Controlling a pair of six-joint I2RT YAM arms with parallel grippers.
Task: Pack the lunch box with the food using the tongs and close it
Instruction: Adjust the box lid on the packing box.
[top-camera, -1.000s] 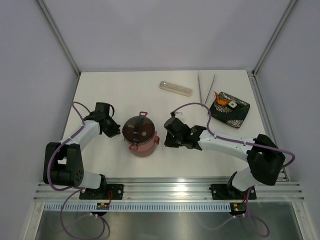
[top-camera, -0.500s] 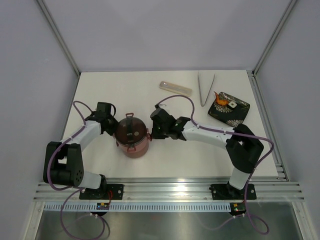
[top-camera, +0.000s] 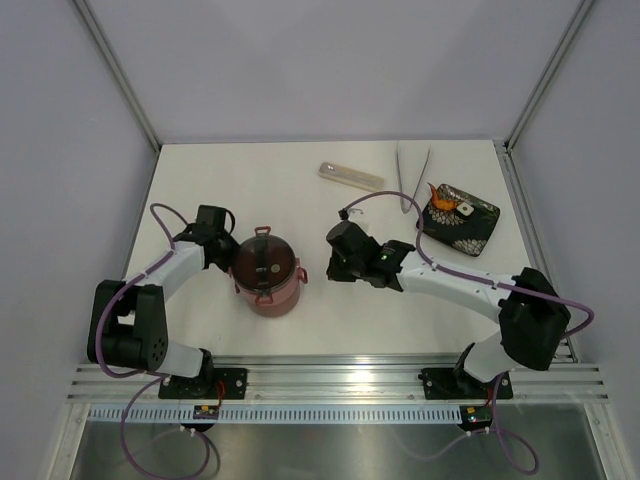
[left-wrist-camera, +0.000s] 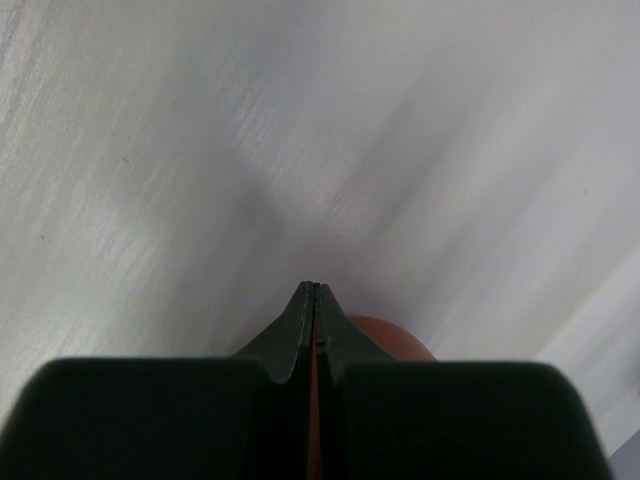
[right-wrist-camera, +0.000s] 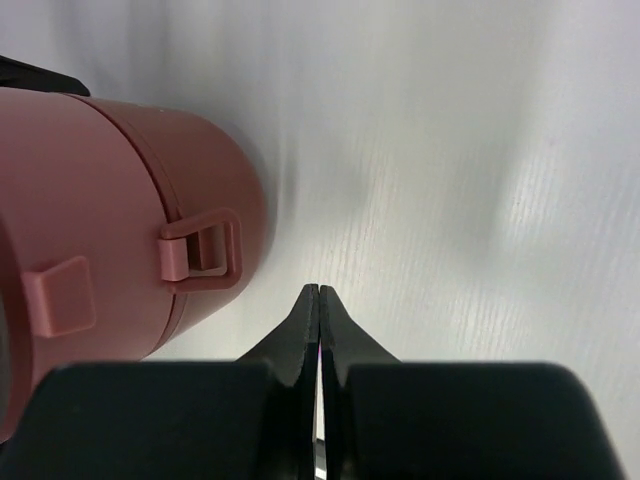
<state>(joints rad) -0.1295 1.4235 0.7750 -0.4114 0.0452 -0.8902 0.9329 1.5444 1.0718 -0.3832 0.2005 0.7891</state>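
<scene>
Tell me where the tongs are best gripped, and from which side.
Grip the tongs about midway along, straddling both arms, coming straight down from above. They lie flat on the table with the V opening toward the far edge, so a squeeze there should probably close the tips.

You are looking at a white tabletop (top-camera: 250, 190) boxed in by plain pale grey-lilac walls (top-camera: 330, 60) at the back and both sides, with slanting aluminium posts (top-camera: 115, 75) rising from its far corners, a slotted aluminium rail (top-camera: 340, 380) along its near edge, and soft, even light throwing only faint shadows.
</scene>
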